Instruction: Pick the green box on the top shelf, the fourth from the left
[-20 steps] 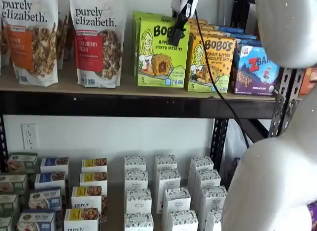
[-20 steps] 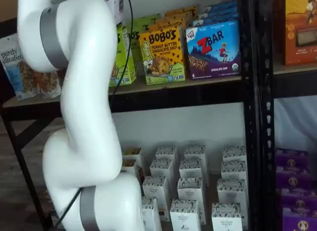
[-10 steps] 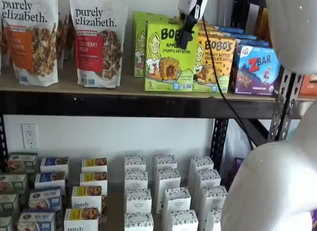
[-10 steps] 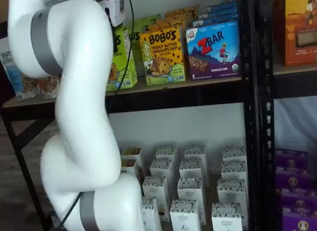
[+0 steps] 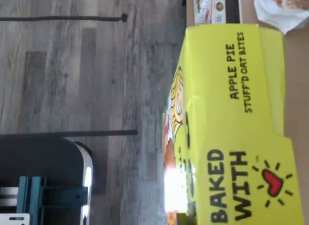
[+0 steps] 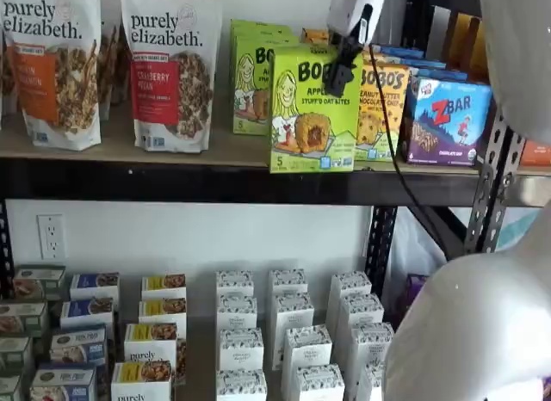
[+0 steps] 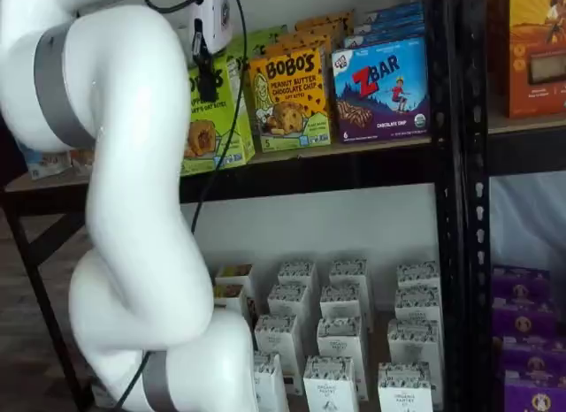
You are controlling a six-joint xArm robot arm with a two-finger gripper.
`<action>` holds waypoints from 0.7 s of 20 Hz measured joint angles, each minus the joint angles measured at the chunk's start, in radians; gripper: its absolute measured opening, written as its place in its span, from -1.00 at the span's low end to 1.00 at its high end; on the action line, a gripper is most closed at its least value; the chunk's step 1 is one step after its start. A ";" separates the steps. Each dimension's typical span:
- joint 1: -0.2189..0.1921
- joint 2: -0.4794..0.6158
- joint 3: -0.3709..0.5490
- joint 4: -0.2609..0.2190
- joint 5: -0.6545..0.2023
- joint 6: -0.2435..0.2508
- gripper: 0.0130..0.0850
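Note:
My gripper (image 6: 341, 72) is shut on the top of the green box (image 6: 315, 109), a lime-green Bobo's Apple Pie carton. It holds the box upright at the front edge of the top shelf (image 6: 172, 181), forward of the row it stood in. In a shelf view the gripper (image 7: 206, 79) and the green box (image 7: 210, 122) show beside my white arm, above the top shelf (image 7: 354, 169). The wrist view shows the box's top face (image 5: 231, 128) close up, with floor beyond it. The fingers are hidden in the wrist view.
More green cartons (image 6: 252, 78) stand behind. A yellow-orange Bobo's carton (image 6: 383, 95) and a blue ZBar box (image 6: 443, 119) stand to the right, granola bags (image 6: 168, 70) to the left. Small boxes (image 6: 288, 332) fill the lower shelf. A black upright (image 7: 451, 200) stands at the right.
The green box has come forward out of its row with the gripper, to the shelf's front edge and a little to the right. The other cartons have not moved.

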 joint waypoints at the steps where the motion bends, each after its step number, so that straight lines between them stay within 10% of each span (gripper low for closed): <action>1: -0.006 -0.011 0.014 -0.003 0.001 -0.007 -0.56; 14: -0.061 -0.111 0.149 -0.024 -0.022 -0.073 -0.56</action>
